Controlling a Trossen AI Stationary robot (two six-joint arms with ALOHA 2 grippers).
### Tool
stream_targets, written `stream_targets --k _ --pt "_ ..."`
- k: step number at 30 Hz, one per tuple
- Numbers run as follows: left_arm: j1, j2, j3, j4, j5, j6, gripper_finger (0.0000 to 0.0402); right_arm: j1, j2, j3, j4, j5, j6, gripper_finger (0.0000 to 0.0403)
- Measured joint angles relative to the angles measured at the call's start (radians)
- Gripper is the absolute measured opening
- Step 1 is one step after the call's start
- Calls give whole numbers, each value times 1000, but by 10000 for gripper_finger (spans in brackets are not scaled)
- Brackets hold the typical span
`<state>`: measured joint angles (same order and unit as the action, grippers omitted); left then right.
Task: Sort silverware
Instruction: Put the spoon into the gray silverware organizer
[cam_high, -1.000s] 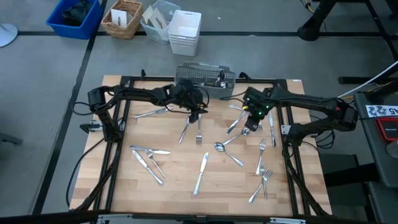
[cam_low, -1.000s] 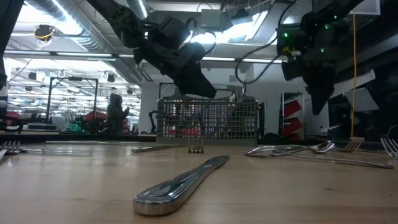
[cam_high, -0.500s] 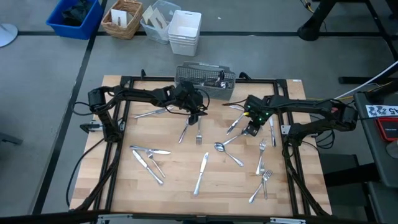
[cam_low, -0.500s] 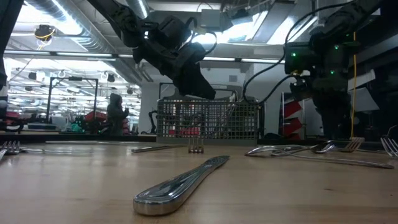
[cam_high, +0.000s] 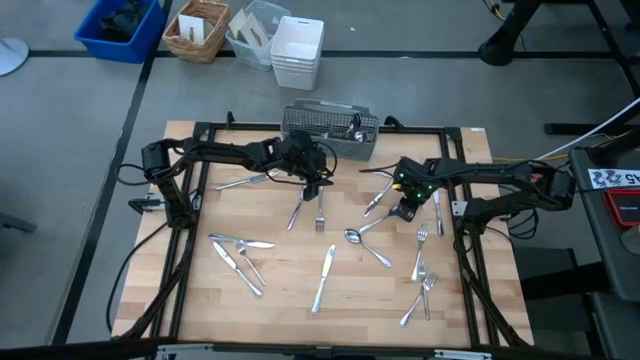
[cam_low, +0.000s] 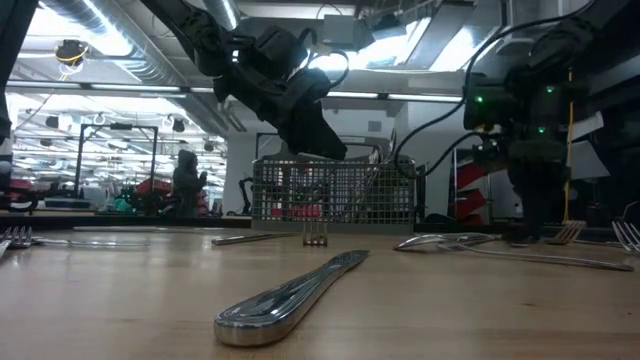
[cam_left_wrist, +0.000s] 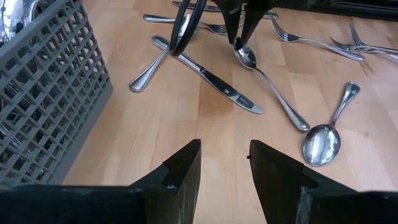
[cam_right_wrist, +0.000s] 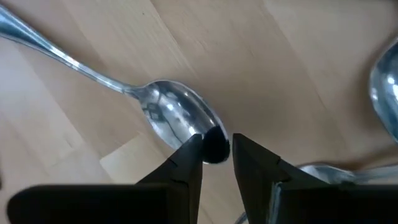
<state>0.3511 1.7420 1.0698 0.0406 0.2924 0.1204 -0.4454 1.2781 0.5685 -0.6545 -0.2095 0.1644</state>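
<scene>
Silverware lies scattered on the wooden table (cam_high: 280, 300): forks, knives and spoons. My right gripper (cam_high: 404, 210) is down at the table at centre right, pointing steeply down, open by a narrow gap (cam_right_wrist: 216, 163). Its fingers stand on either side of the bowl tip of a spoon (cam_right_wrist: 177, 118) that lies flat, bowl up. My left gripper (cam_high: 318, 185) hangs open and empty (cam_left_wrist: 224, 163) above the table, just in front of the grey mesh caddy (cam_high: 330, 128), which holds some silverware. My right gripper comes at the spoon from above, one fingertip (cam_right_wrist: 189, 152) on each side of the bowl's tip (cam_right_wrist: 211, 140). The spoon lies flat on the table. I cannot tell whether the fingers touch it.
Knives lie near left (cam_high: 240, 260) and at near centre (cam_high: 323, 275), forks at near right (cam_high: 420, 270), and another spoon (cam_high: 352, 237) beside the right gripper. A crossed knife and spoon (cam_left_wrist: 205, 68) lie between the two arms. Bins and a basket (cam_high: 200, 30) stand beyond the far edge.
My right gripper has sunk down to the table onto the spoon's bowl, its finger gap unchanged. The spoon has not moved.
</scene>
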Motion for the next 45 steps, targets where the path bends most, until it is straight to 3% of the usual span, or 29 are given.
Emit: stream_targets --k 10,16,22,34,45 --pt "0 0 0 -4 0 0 129 0 -4 -38 109 -82 -1 12" --pt "0 0 0 -7 0 -1 129 0 0 -21 124 -106 -2 11" --pt "0 -1 0 -15 0 -17 129 0 1 83 38 -92 -24 6" --pt "35 -148 1 -229 0 21 129 0 1 500 -283 220 -249 6" --pt "77 -156 1 -230 0 71 129 1 0 815 -331 556 -537 3"
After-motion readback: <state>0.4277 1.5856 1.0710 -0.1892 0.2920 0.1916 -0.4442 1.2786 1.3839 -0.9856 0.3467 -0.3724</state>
